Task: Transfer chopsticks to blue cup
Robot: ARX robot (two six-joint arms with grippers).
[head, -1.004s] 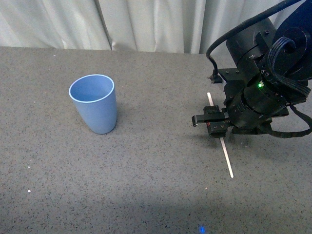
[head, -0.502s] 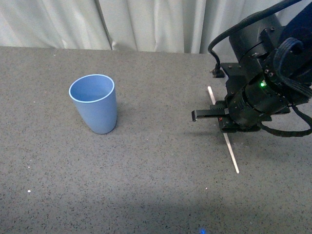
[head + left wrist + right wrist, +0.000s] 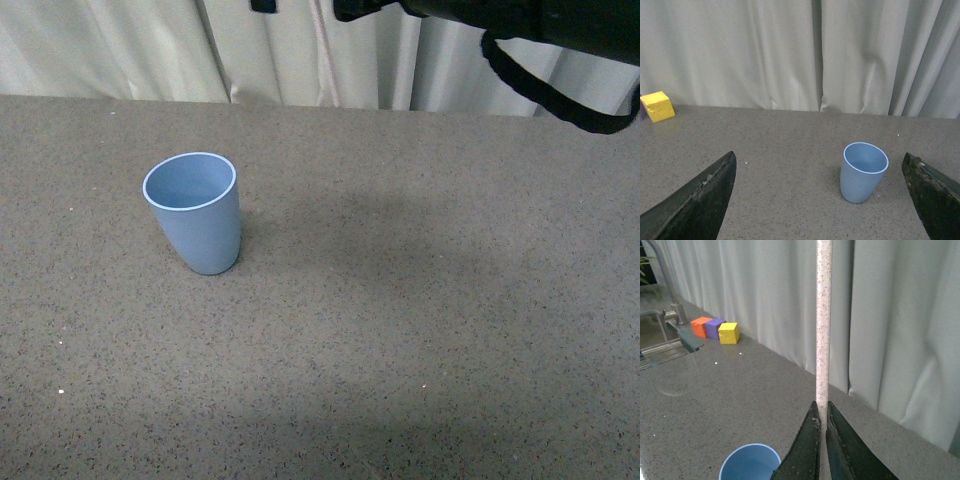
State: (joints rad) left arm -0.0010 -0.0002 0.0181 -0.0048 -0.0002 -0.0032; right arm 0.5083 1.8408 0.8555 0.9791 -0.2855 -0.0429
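Right gripper [image 3: 821, 416] pinches the chopstick [image 3: 823, 325] upright, high over the standing blue cup [image 3: 749, 462]; left gripper [image 3: 817, 157] has its jaws spread. A misaligned descent could strike the rim and tip the cup.

Cream speckled chopstick [image 3: 823, 315], light-blue cup [image 3: 193, 212], grey flecked table [image 3: 420, 320].

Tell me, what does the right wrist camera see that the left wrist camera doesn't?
Only the right wrist view: the chopstick pinched in the right gripper, an orange cube and a faucet. Only the left wrist view: the left gripper, open, and the blue cup whole down to its base. Both: that cup, a yellow cube, the curtain and the grey table.
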